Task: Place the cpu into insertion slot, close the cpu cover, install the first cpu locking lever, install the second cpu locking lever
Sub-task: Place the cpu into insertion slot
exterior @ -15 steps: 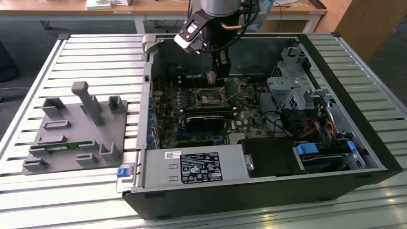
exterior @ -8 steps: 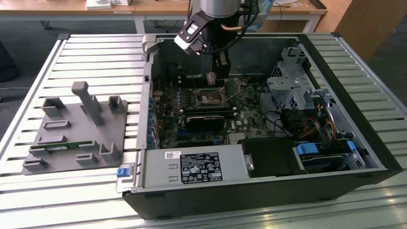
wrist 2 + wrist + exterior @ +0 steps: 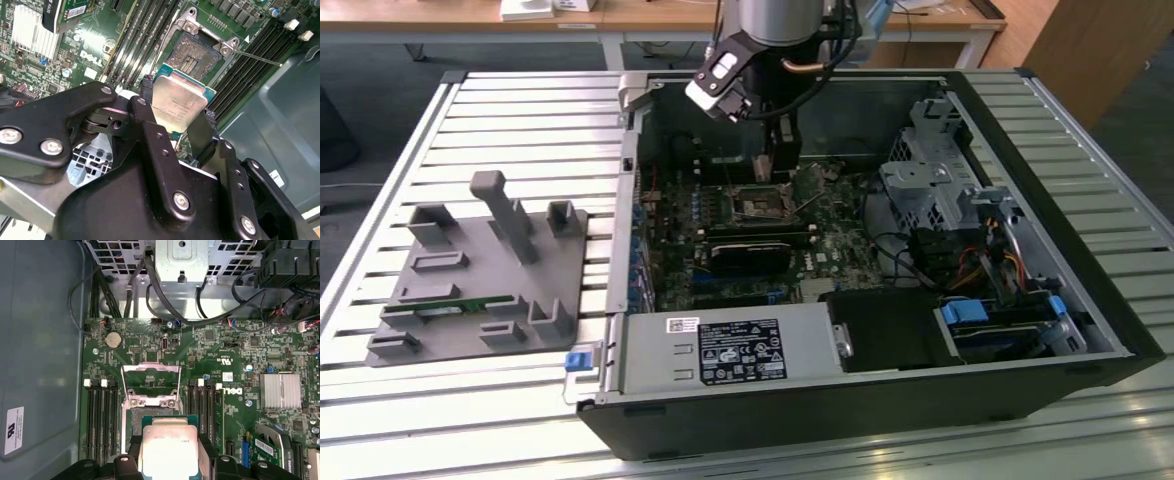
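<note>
My gripper [image 3: 179,109] is shut on the cpu [image 3: 181,100], a silvery-beige square chip held by two opposite edges between black fingers [image 3: 131,454]. In both wrist views the cpu [image 3: 170,442] hangs a little above the green board, overlapping one edge of the insertion slot [image 3: 197,54]. The slot [image 3: 131,421] lies bare, its dark contact field showing. The cpu cover [image 3: 150,382] stands swung open on the slot's far side. A thin wire lever [image 3: 255,58] sticks out beside the slot. In the exterior view my gripper [image 3: 777,172] reaches down into the case over the slot [image 3: 761,203].
Black memory slots [image 3: 102,420] flank the slot on both sides. A finned silver heatsink [image 3: 280,390] and a black card [image 3: 754,250] sit nearby. The drive cage [image 3: 927,190], cables and power supply [image 3: 727,350] crowd the case. A grey fixture [image 3: 480,270] lies on the slatted table.
</note>
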`<state>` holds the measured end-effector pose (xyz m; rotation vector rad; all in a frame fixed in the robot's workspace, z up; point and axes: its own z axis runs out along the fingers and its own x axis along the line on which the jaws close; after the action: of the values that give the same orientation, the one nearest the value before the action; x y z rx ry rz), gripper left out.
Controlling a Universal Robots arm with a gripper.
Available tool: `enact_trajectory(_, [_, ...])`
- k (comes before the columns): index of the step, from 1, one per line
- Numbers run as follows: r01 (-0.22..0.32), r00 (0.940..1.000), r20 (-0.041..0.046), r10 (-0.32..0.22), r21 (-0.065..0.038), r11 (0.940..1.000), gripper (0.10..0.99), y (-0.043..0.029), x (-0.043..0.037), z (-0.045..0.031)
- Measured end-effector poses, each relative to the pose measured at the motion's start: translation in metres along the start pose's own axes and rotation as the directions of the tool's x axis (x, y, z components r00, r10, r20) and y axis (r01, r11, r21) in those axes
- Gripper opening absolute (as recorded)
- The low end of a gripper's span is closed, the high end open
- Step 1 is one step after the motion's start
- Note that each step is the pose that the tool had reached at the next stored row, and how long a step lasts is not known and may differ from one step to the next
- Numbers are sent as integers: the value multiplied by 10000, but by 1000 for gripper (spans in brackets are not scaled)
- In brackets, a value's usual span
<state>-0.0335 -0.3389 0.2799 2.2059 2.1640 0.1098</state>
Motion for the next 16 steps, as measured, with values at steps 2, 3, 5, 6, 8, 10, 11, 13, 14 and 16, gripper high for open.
enact_trajectory(2, [0, 10000, -4, 0, 0, 10000, 529, -1, 0, 5])
enact_trajectory(3, [0, 10000, -4, 0, 0, 10000, 529, -1, 0, 6])
enact_trajectory(5, [-1, 10000, -4, 1, 0, 10000, 529, -1, 0, 10])
enact_trajectory(6, [0, 10000, -5, 0, 0, 10000, 529, -1, 0, 12])
enact_trajectory(8, [0, 10000, -5, 0, 0, 10000, 529, -2, 0, 18])
enact_trajectory(10, [-1, 10000, -4, 1, 1, 10000, 529, -2, 0, 21])
enact_trajectory(11, [0, 10000, -5, 0, 1, 10000, 529, -2, 0, 23])
enact_trajectory(13, [0, 10000, -4, 0, 0, 10000, 529, -2, 0, 27])
enact_trajectory(14, [0, 10000, -5, 0, 0, 10000, 529, -2, 0, 29])
enact_trajectory(16, [-1, 10000, -5, 1, 0, 10000, 529, -3, -1, 33])
